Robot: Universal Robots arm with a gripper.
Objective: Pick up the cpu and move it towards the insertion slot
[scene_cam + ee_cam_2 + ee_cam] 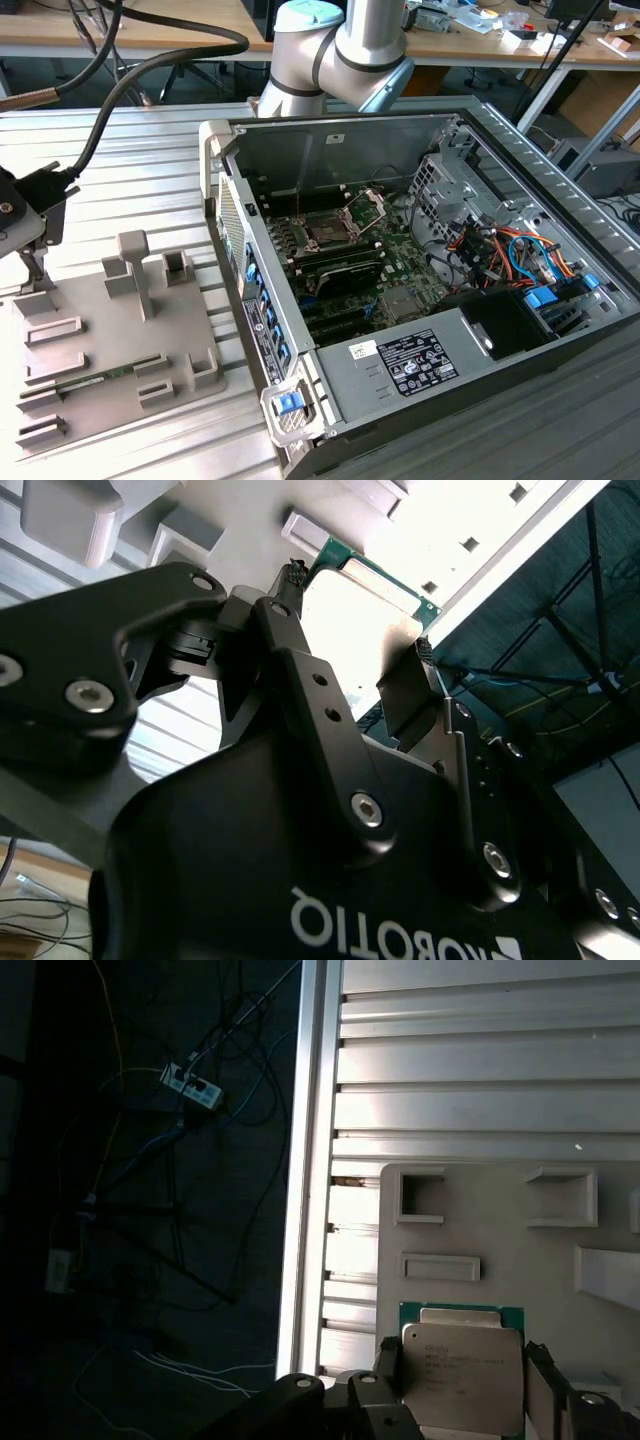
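The cpu (462, 1372), a flat square chip with a pale metal top and a green rim, sits between my gripper's fingers in both wrist views. My gripper (462, 1390) is shut on it, with one black finger (386, 1362) against one edge and the other finger against the opposite edge. The second wrist view shows the cpu (365, 620) bright between the fingertips (292, 588). In the exterior view my gripper (28, 255) hangs over the far end of the grey fixture plate (110, 340) at that view's left. The insertion slot (333, 228) lies open on the motherboard inside the computer case, well apart from the gripper.
The open computer case (420, 270) fills the exterior view's right, its near wall (250, 290) standing between fixture and motherboard. A green memory stick (100, 378) lies on the fixture among raised grey blocks (135, 265). Thick cables (130, 70) trail from the wrist. The ribbed table edge (305, 1160) drops off.
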